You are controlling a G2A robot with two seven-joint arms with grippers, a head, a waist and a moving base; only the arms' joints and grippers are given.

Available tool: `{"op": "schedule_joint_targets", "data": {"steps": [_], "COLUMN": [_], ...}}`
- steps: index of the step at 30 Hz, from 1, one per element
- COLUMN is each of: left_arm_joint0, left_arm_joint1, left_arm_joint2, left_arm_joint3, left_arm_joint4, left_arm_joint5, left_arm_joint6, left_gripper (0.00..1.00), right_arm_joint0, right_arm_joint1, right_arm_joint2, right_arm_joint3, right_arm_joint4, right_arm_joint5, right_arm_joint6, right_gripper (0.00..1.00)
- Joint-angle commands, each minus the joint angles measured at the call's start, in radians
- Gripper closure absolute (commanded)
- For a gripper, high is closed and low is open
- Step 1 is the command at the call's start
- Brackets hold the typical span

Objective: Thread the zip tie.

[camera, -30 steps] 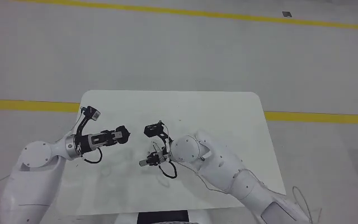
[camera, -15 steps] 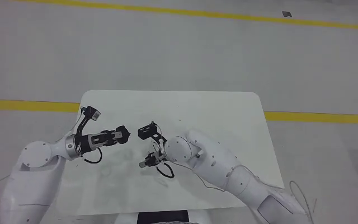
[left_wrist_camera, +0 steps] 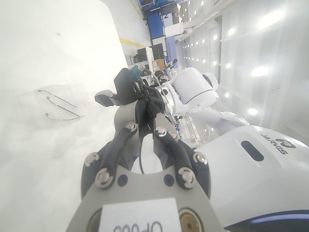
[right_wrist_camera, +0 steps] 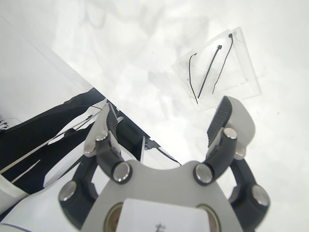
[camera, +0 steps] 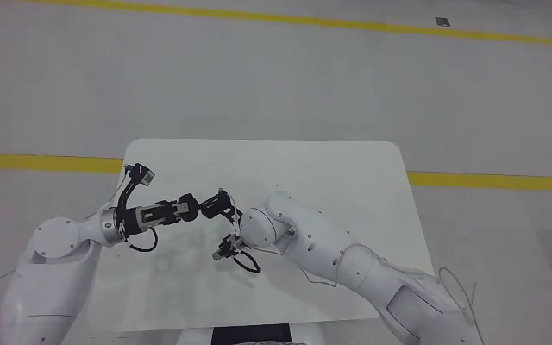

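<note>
White worktop (camera: pixel 345 172) carries a clear tray (right_wrist_camera: pixel 241 73), lying flat, with three loose black zip ties (right_wrist_camera: pixel 210 71) inside. Right claw (right_wrist_camera: pixel 166 107) hangs over the worktop near the tray, jaws spread wide, holding nothing. Left claw (left_wrist_camera: pixel 144 109) is pinched closed on a black held zip tie (left_wrist_camera: pixel 139 155), whose thin strap trails back between the fingers.

The table (right_wrist_camera: pixel 135 37) top is smooth matt white. The tray (right_wrist_camera: pixel 243 73) on it is clear glossy plastic, and the zip ties (right_wrist_camera: pixel 209 72) inside are thin black plastic, kinda matt. On the right claw (right_wrist_camera: pixel 166 108) you get matt grey fingers, ribbed black rubbery pads (right_wrist_camera: pixel 216 118) and shiny metal pins (right_wrist_camera: pixel 202 171). The zip tie (left_wrist_camera: pixel 140 155) in the left claw (left_wrist_camera: pixel 144 114) is the same black plastic.
</note>
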Motion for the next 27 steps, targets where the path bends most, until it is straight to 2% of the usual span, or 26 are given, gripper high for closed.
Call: {"op": "schedule_joint_targets", "data": {"steps": [1, 3, 7, 14, 20, 25, 27], "left_arm_joint0": [0.000, 0.000, 0.000, 0.000, 0.000, 0.000, 0.002], "left_arm_joint1": [0.000, 0.000, 0.000, 0.000, 0.000, 0.000, 0.001], "left_arm_joint2": [0.000, 0.000, 0.000, 0.000, 0.000, 0.000, 0.012], "left_arm_joint3": [0.000, 0.000, 0.000, 0.000, 0.000, 0.000, -0.007], "left_arm_joint4": [0.000, 0.000, 0.000, 0.000, 0.000, 0.000, 0.012], "left_arm_joint5": [0.000, 0.000, 0.000, 0.000, 0.000, 0.000, 0.009], "left_arm_joint6": [0.000, 0.000, 0.000, 0.000, 0.000, 0.000, 0.027], "left_gripper": [1.00, 1.00, 1.00, 1.00, 1.00, 1.00, 1.00], "right_arm_joint0": [-0.014, -0.007, 0.021, 0.014, -0.021, -0.023, -0.023], "right_arm_joint1": [0.000, -0.003, -0.025, -0.059, -0.073, -0.073, -0.073], "right_arm_joint2": [-0.003, -0.009, -0.031, -0.006, 0.035, 0.037, 0.037], "right_arm_joint3": [0.008, 0.019, 0.045, 0.099, 0.100, 0.098, 0.098], "right_arm_joint4": [-0.003, -0.024, -0.066, -0.099, -0.151, -0.155, -0.155], "right_arm_joint5": [-0.022, -0.026, 0.006, 0.006, 0.006, 0.006, 0.006], "right_arm_joint6": [-0.029, -0.024, 0.006, 0.025, 0.042, 0.044, 0.044], "right_gripper": [0.00, 0.00, 0.00, 0.00, 0.00, 0.00, 0.00]}}
